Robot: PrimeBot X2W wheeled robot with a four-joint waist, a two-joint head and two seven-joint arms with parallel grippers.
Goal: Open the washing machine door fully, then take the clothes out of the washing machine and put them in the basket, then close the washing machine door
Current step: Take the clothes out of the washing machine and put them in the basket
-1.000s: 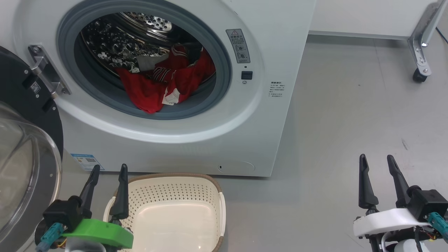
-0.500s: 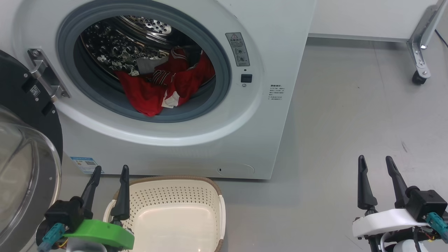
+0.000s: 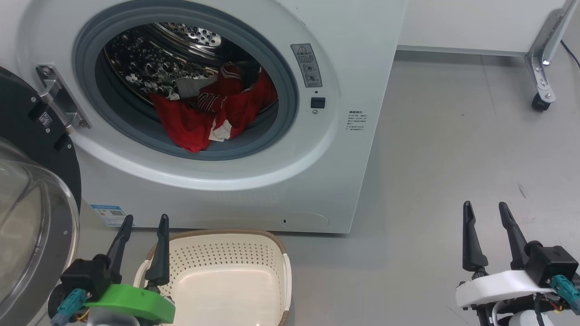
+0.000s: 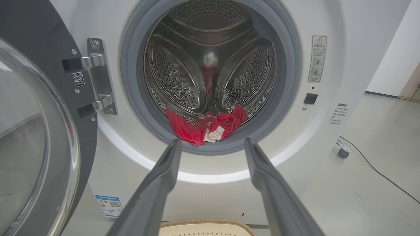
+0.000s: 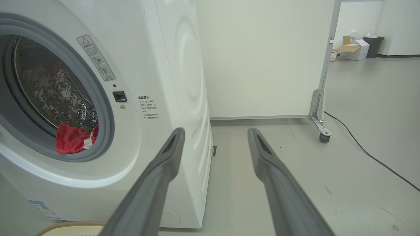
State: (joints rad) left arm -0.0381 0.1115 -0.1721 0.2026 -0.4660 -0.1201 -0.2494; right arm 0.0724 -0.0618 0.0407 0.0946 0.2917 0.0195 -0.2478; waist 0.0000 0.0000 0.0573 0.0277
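Floor (image 3: 453,149) around my rig is smooth pale grey, running back to a white partition (image 5: 262,59) on a castor (image 5: 324,137). I see the washing machine door (image 3: 31,181) swung open at left, the clothes (image 3: 204,122) heaped at the mouth of the washing machine (image 3: 353,68), and the basket (image 3: 217,234) just before it. My left gripper (image 3: 146,217) and right gripper (image 3: 485,204) both hover with fingers spread, gripping nothing.

- right hand (image 5: 215,131): fingers spread wide, nothing between them, above grey floor (image 5: 361,196)
- washing machine (image 5: 170,82) at left, drum mouth uncovered
- red clothes (image 5: 70,141) with white tag, on lower lip of mouth
- basket (image 5: 72,225) rim at bottom edge, before machine
- wheeled frame (image 5: 320,126) and black cable (image 5: 370,157) at right
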